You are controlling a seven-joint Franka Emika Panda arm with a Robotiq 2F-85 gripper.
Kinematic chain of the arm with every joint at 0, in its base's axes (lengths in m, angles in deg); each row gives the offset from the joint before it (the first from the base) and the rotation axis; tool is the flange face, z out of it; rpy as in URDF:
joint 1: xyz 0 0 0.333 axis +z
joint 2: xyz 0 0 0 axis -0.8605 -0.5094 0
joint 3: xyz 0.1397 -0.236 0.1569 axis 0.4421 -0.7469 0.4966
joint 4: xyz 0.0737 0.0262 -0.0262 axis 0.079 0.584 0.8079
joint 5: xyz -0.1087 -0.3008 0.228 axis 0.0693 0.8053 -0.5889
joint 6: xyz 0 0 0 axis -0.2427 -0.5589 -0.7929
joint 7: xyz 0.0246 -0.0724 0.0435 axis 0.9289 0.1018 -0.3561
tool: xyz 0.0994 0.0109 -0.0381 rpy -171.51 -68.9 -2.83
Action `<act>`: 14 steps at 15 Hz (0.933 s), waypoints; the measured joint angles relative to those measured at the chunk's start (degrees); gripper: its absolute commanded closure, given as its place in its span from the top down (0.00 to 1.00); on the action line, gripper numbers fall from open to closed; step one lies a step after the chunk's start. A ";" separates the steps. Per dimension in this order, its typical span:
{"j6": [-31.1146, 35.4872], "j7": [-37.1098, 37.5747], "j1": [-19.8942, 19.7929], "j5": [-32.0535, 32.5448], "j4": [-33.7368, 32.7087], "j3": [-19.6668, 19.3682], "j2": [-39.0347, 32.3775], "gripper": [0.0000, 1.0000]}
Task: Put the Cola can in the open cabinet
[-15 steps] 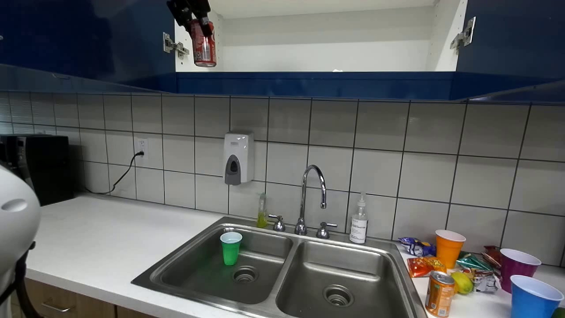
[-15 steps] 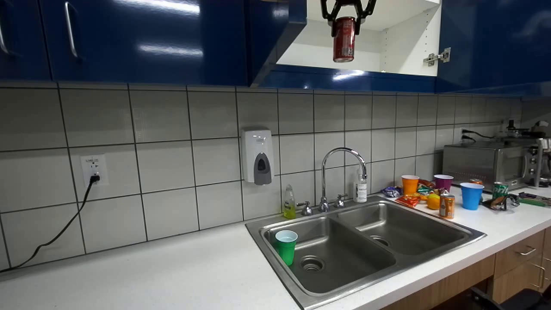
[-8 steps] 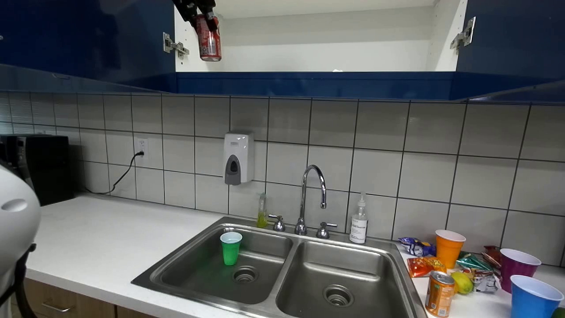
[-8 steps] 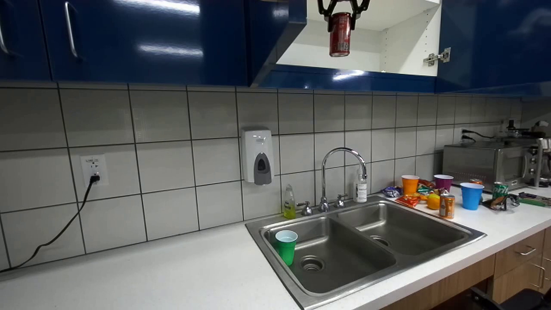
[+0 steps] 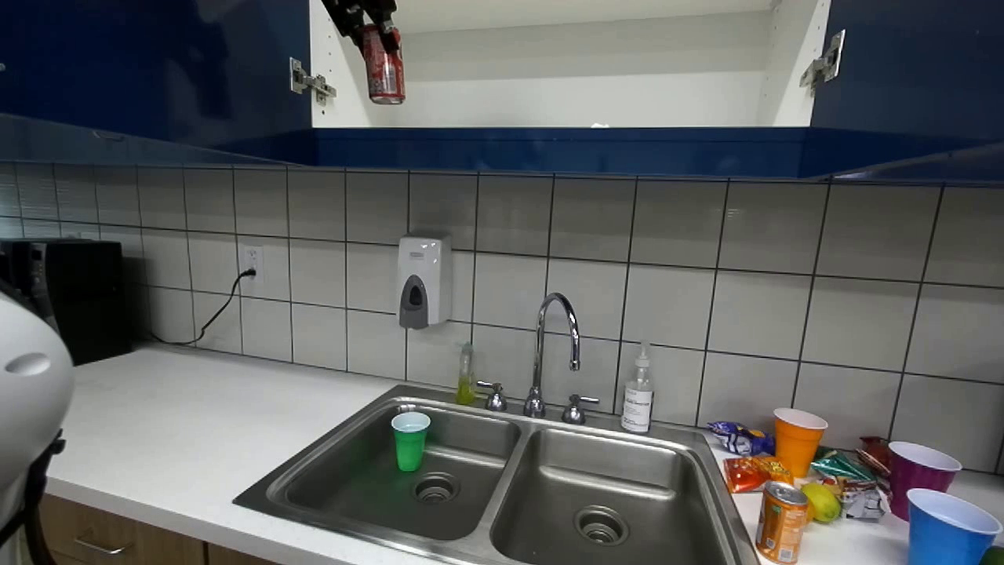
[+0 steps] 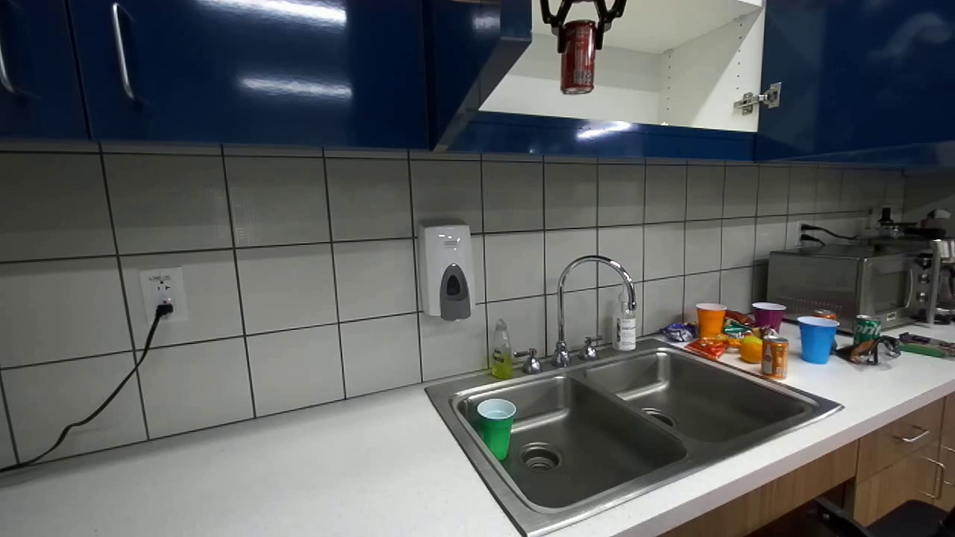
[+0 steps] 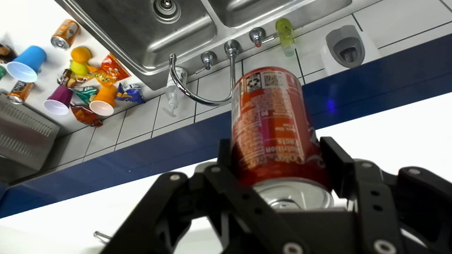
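Observation:
The red Cola can [image 5: 384, 77] hangs upright, slightly tilted, in front of the open cabinet [image 5: 588, 98], near its left side in an exterior view. My gripper [image 6: 580, 41] is shut on the can's upper part, one finger on each side. In the wrist view the Cola can [image 7: 272, 120] fills the middle, its silver top facing my gripper [image 7: 277, 151]. Its bottom appears higher than the cabinet's dark blue lower edge [image 5: 549, 149] in both exterior views. Whether any of it is past the cabinet's front cannot be told.
A dark blue door with a hinge [image 5: 314, 82] stands beside the can; another door [image 5: 910, 78] is on the far side. Below are a faucet [image 5: 558, 302], a soap dispenser [image 5: 423, 281] and a sink with a green cup [image 5: 410, 443]. Cups, snacks and an orange can [image 5: 782, 522] crowd the counter.
The gripper has carried the Cola can slightly up, and sideways: rightward in an exterior view, leftward in another. The grip has stayed the same.

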 measured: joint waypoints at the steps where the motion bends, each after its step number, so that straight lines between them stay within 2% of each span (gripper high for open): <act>1: -0.05 0.00 0.10 0.21 -1.09 0.00 -0.84 0.38; 8: -0.06 0.00 1.39 2.18 -7.55 -0.12 -6.45 0.38; 14: -0.04 0.00 2.13 2.34 -10.38 -0.73 -9.54 0.38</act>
